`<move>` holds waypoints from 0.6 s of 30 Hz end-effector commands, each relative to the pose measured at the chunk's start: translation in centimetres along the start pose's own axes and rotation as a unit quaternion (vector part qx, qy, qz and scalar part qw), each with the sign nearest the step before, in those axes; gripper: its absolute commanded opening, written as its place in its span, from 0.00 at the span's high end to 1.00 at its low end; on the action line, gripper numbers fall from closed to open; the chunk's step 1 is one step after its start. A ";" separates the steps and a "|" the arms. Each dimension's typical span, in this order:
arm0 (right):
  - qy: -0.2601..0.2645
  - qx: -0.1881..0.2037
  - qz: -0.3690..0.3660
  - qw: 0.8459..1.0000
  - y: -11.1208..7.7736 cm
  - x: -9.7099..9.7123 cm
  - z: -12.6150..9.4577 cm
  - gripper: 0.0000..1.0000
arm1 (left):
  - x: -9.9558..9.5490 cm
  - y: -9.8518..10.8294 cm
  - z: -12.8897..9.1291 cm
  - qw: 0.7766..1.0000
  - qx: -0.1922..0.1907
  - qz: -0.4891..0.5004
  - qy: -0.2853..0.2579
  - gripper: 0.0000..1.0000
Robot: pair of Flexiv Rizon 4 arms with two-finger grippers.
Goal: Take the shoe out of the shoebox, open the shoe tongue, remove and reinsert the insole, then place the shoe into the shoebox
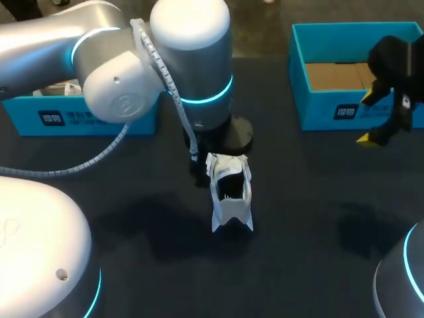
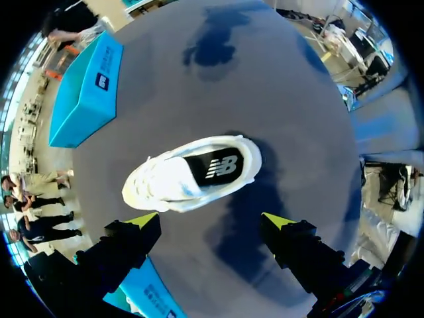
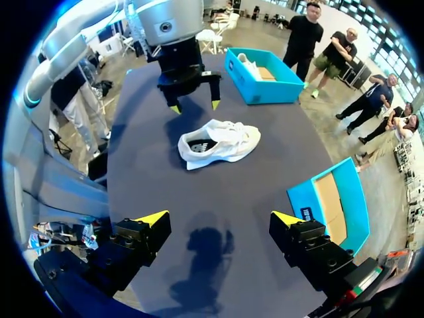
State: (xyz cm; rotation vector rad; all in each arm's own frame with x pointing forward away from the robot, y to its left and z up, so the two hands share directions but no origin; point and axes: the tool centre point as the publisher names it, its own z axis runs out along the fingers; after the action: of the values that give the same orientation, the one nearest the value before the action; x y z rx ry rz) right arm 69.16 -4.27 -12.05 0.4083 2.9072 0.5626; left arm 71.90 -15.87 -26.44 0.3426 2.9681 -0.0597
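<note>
The white shoe rests on the dark surface at the centre of the head view, outside the box. The left jaws hang spread wide above its 12 o'clock end, holding nothing. The open shoebox stands at the shoe's 2 o'clock. The right jaws, also wide and empty, hover by the box's 5 o'clock edge.

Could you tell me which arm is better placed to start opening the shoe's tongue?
Left. The left gripper, open, hangs close over the shoe, while the right gripper sits off beside the right shoebox.
</note>
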 end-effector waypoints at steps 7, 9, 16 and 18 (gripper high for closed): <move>0.000 0.000 0.000 1.000 0.0 0.0 0.1 0.00 | 3.2 -2.5 0.3 0.999 0.016 -0.032 -0.002 0.00; 0.000 0.000 0.000 1.000 0.0 0.0 0.1 0.00 | 3.7 -2.8 0.7 0.999 0.026 -0.036 0.004 0.00; 0.000 0.000 0.000 1.000 0.0 0.0 0.1 0.00 | 5.3 -4.9 2.8 0.999 0.033 -0.035 0.004 0.00; 0.000 0.000 0.000 1.000 0.0 0.0 0.1 0.00 | 5.6 -5.4 3.5 0.998 0.039 -0.041 0.000 0.00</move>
State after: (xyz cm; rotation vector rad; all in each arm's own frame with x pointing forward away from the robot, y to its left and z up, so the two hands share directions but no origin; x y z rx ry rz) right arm 68.92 -4.39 -12.10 0.4059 2.9025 0.5670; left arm 66.08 -18.95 -29.12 0.2475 2.9939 -0.1795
